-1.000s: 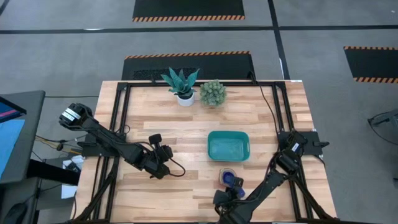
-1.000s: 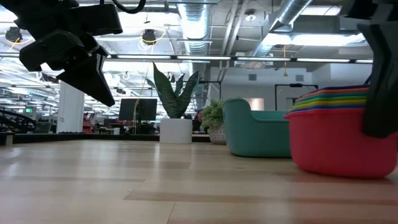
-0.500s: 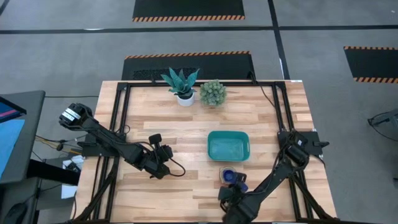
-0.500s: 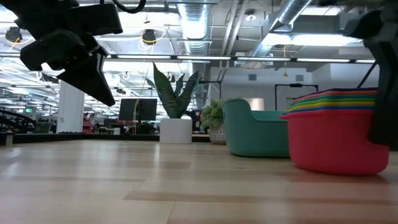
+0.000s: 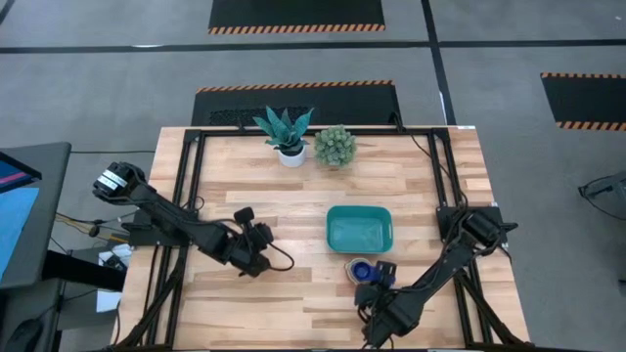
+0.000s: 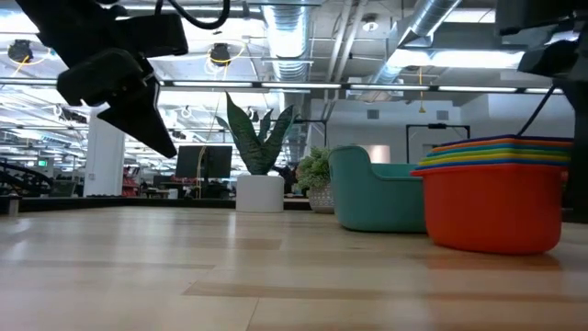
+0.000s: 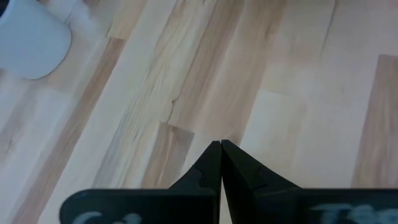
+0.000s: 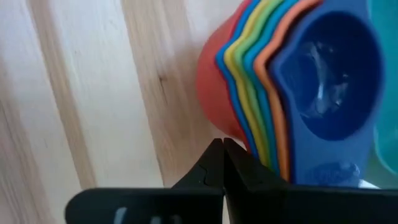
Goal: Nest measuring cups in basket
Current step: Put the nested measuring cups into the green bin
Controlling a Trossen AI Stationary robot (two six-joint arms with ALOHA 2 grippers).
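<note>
— What are the fingers doing?

— The right gripper (image 8: 222, 163) has its fingers pressed together, holding nothing, tips just beside the nested measuring cups (image 8: 283, 93). The left gripper (image 7: 221, 165) is pinched closed too, empty, hovering over bare table (image 5: 293, 205) at about nine o'clock from the basket (image 5: 359, 230).

— So how far along is it?

— Halfway, I'd say. The cups are already stacked one inside another, red outermost, dark blue on top, but the stack stands on the wood at six o'clock from the basket, just outside its wall. The basket looks empty.

— Count?

— One stack; I make out about seven coloured rims. One teal basket. Two potted plants (image 5: 285, 135) at twelve o'clock.
</note>
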